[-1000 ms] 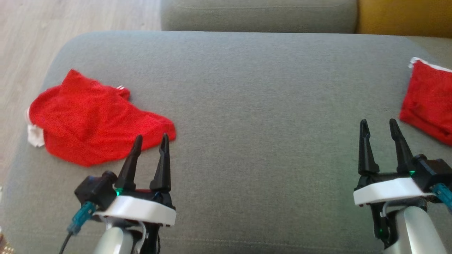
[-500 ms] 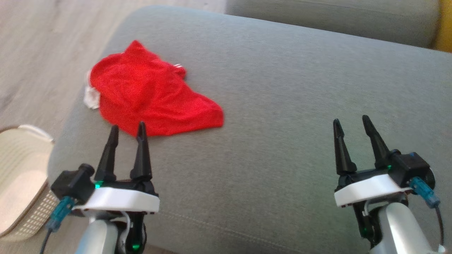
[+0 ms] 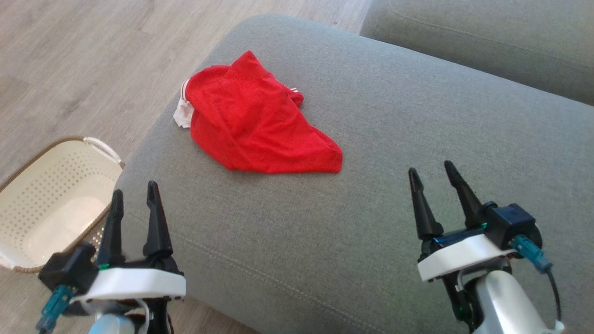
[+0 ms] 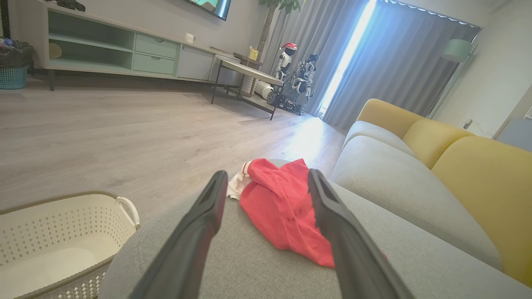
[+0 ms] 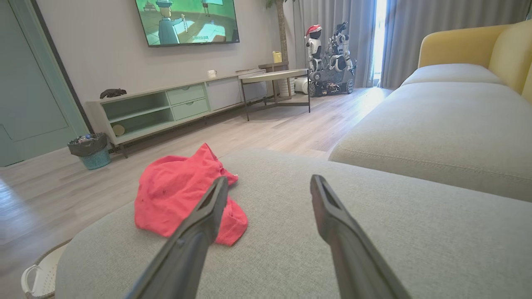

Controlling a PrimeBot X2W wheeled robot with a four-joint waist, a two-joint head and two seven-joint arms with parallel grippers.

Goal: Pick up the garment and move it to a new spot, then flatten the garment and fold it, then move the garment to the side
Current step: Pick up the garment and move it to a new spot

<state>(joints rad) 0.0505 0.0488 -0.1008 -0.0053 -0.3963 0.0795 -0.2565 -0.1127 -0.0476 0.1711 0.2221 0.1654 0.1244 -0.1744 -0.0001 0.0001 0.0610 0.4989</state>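
Both claws, the left claw (image 3: 134, 188) and the right claw (image 3: 430, 167), stand with fingers spread wide and hold nothing, as they did a second ago. What has changed is the head's aim. The whole view has swung toward the left end of the grey cushion (image 3: 371, 208), so the camera turned, not the cloth. The red garment (image 3: 255, 125) lies in the same crumpled heap on the cushion's far left part, close to its left edge. A white perforated basket (image 3: 60, 195) on the floor beside the cushion's near left corner has come into frame. Both claws hang over the cushion's near edge, well short of the garment. The robot seems to be squaring up, with the pickup not yet begun.
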